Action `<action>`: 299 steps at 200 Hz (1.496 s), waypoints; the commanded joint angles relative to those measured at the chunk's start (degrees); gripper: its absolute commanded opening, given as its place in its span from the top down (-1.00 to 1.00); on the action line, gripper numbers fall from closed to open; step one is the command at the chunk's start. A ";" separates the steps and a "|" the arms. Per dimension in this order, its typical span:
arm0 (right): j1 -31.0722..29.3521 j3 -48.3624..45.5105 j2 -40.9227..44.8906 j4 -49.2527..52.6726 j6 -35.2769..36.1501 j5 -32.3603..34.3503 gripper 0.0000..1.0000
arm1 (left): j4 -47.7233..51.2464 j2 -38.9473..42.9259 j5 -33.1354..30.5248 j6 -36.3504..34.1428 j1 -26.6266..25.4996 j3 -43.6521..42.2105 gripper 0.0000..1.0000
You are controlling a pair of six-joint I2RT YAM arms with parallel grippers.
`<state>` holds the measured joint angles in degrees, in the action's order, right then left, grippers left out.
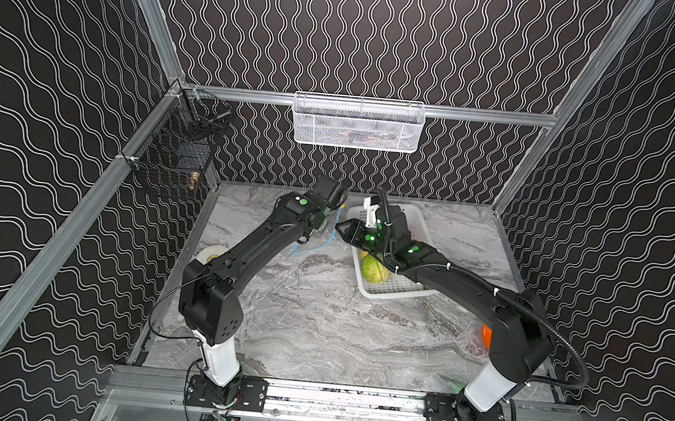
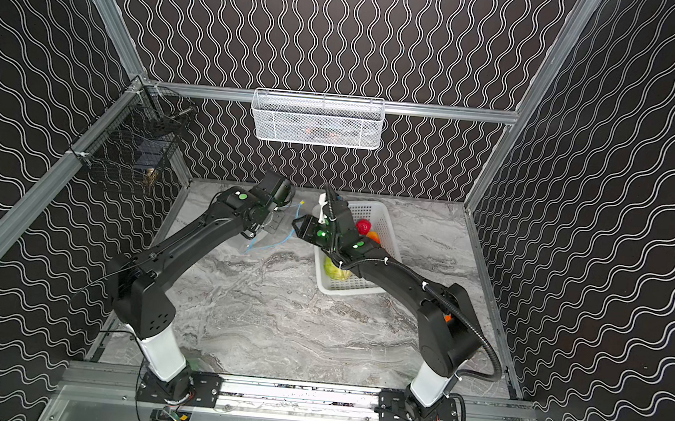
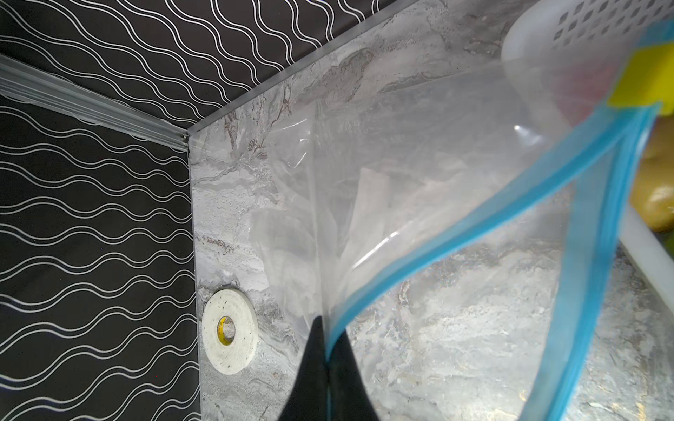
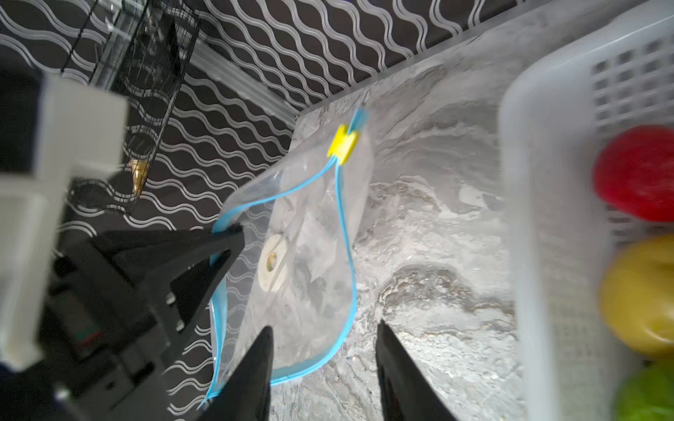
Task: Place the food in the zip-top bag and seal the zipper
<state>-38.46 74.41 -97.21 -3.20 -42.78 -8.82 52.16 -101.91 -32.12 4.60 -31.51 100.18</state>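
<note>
A white perforated basket (image 4: pixel 539 182) sits just beside the clear, crinkly zip-top bag (image 4: pixel 302 226), and a tape roll (image 3: pixel 229 331) lies by the left wall. Both my arms reach in toward the middle. The left jaws pinch the blue zipper (image 4: pixel 344 226) rim, and the mouth gapes over the marble surface (image 1: pixel 317 322). The right jaws stand spread at the opposite rim (gripping nothing). The glossy food (image 4: pixel 634 173) lies in the basket.
</note>
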 commanded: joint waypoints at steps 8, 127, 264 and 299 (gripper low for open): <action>2.14 -1.18 2.04 3.17 0.71 2.40 -0.10 | 0.94 0.13 1.86 1.12 0.04 0.29 1.00; 8.57 16.44 -13.16 25.34 -2.56 8.96 -0.98 | -0.90 2.83 5.96 -0.72 0.12 -2.69 1.00; 10.09 29.11 -24.84 33.68 -4.94 10.17 -0.95 | -2.71 7.29 9.82 -0.89 2.54 -6.10 1.00; 11.06 29.22 -26.01 32.44 -6.31 9.45 -0.80 | -3.23 8.16 9.17 -0.35 2.99 -6.93 1.00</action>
<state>-28.10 103.07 -122.63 29.15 -47.53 1.08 50.15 -94.65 -22.98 3.92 -28.97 93.78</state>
